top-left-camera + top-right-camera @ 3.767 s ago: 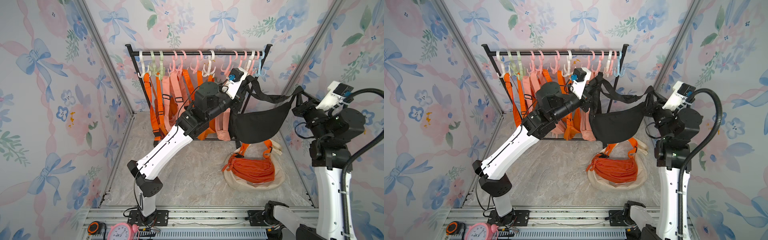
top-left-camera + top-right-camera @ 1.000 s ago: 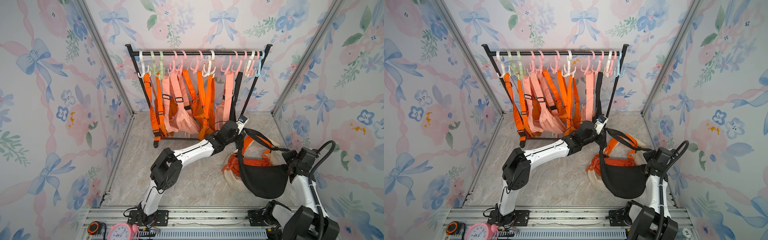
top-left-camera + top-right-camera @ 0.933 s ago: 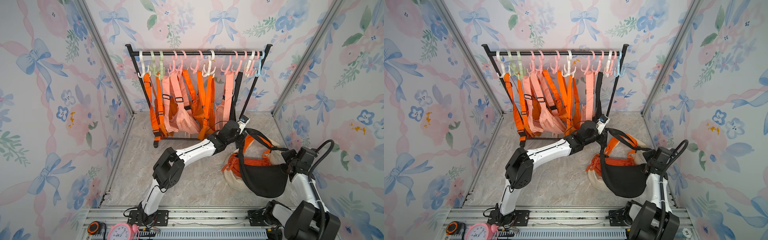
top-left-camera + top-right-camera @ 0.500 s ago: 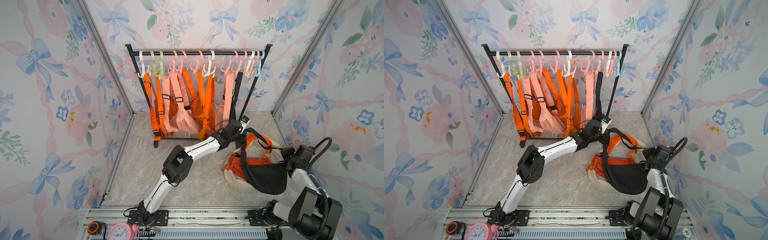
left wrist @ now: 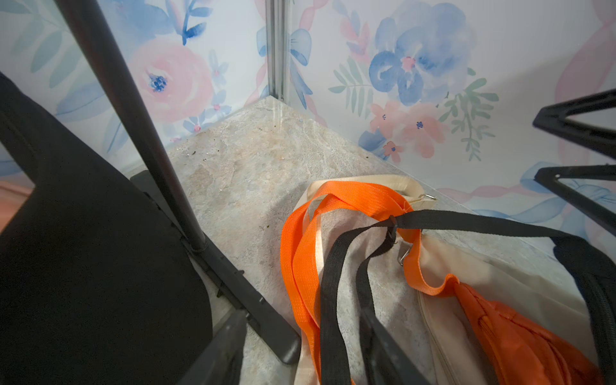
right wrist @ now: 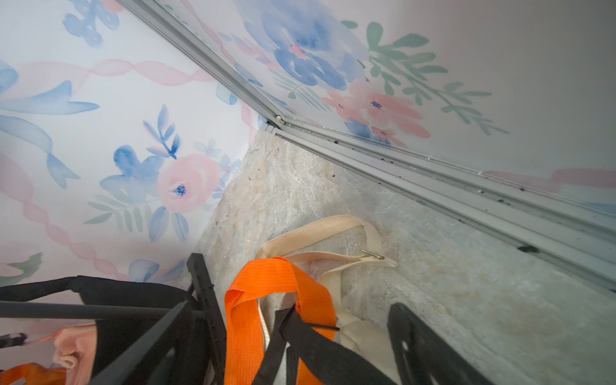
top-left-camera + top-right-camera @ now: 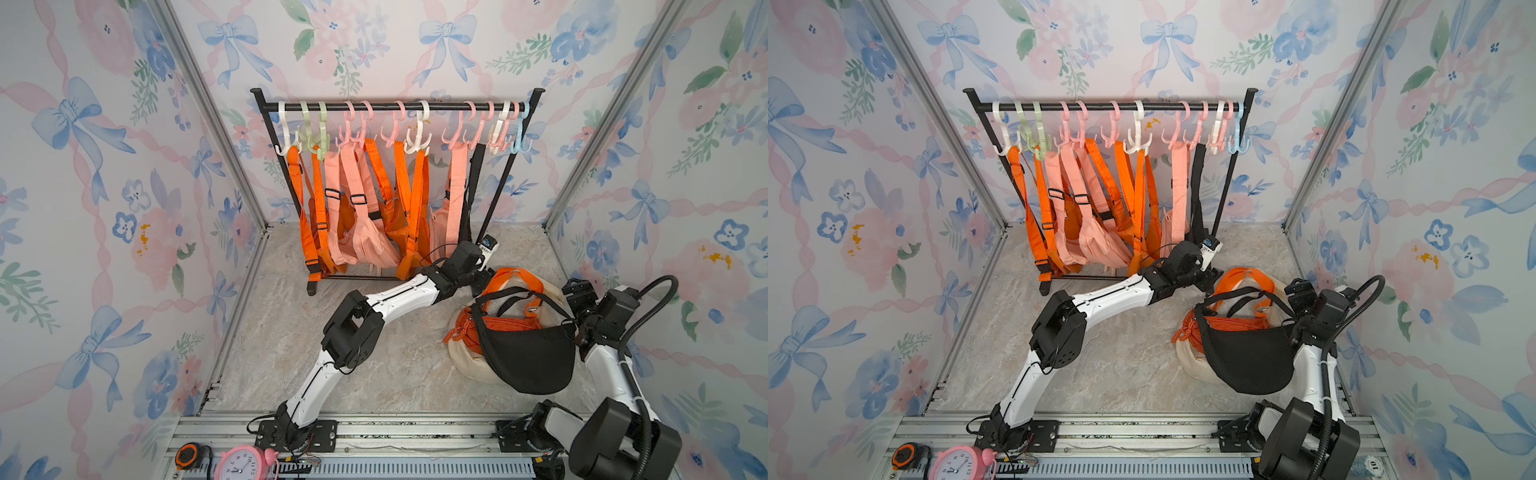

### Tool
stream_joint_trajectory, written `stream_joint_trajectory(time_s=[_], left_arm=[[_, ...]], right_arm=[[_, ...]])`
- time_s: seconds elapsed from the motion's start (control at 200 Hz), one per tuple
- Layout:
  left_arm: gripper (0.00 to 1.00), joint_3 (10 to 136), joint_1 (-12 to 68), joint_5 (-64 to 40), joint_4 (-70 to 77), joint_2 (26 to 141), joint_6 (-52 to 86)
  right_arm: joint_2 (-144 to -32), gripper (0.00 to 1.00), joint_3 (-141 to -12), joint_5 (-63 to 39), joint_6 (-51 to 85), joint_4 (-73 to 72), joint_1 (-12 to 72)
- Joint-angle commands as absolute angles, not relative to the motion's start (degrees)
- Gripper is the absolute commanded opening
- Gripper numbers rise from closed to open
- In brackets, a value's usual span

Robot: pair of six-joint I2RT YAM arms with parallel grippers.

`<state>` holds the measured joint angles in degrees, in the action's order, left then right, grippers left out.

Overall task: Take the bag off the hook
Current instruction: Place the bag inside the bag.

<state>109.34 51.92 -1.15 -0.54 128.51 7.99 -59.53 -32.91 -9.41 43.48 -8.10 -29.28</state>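
Black fabric sling bag (image 7: 528, 357) lies atop orange fabric bag (image 7: 467, 328) and cream fabric bag (image 7: 462, 365), before black metal rack (image 7: 382, 107), rightward.

Robot test booth: floral panels (image 7: 104, 166), aluminium frame (image 7: 210, 112).

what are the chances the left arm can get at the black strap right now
Probably yes: the left gripper is open right at the black strap, which runs uncovered between its fingers. The orange strap beside it might get caught too.
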Motion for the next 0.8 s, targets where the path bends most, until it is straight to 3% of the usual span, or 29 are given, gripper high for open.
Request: stream_joint_trajectory(time_s=[0.0, 0.795], left_arm=[[0.56, 105.8, 52.0, -0.4, 1.5, 121.1, 9.1], [0.54, 74.3, 57.5, 11.5, 5.5, 85.4, 9.0]], right_arm=[[-55.5, 0.96, -36.7, -11.3, 43.0, -5.6, -28.0], [-35.7, 0.99, -51.0, -23.5, 36.2, 10.6, -14.2]])
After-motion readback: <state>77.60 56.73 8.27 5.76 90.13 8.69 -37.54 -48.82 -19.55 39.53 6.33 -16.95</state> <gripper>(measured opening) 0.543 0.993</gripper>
